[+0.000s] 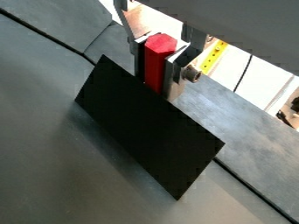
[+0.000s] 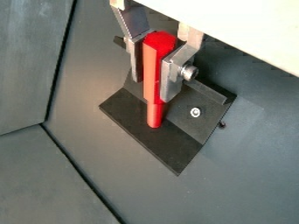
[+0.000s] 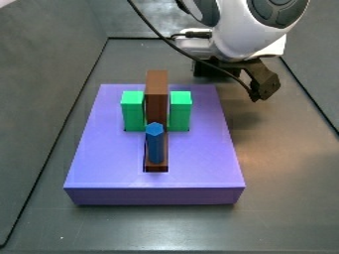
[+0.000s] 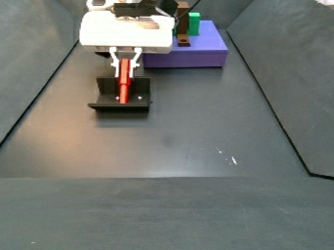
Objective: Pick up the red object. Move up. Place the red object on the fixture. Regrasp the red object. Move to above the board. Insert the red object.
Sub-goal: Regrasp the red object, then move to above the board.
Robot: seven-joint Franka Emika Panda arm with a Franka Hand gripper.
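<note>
My gripper (image 2: 153, 86) is shut on the red object (image 2: 153, 66), a slim red peg held at a slant between the silver fingers (image 2: 176, 77). The peg's lower end rests on the base plate of the fixture (image 2: 176, 140). In a wrist view the fixture's dark upright wall (image 1: 146, 140) hides the peg's lower part; the gripper (image 1: 158, 81) and peg (image 1: 158, 57) show above it. In a side view the gripper (image 4: 127, 70) stands over the fixture (image 4: 104, 104) with the peg (image 4: 127, 86). The purple board (image 3: 185, 164) lies apart from them.
On the board stand two green blocks (image 3: 133, 111) and a long brown slotted bar (image 3: 158, 91) with an upright blue peg (image 3: 154, 142) in it. The board also shows in a side view (image 4: 206, 51), behind the arm. Dark walls bound the floor.
</note>
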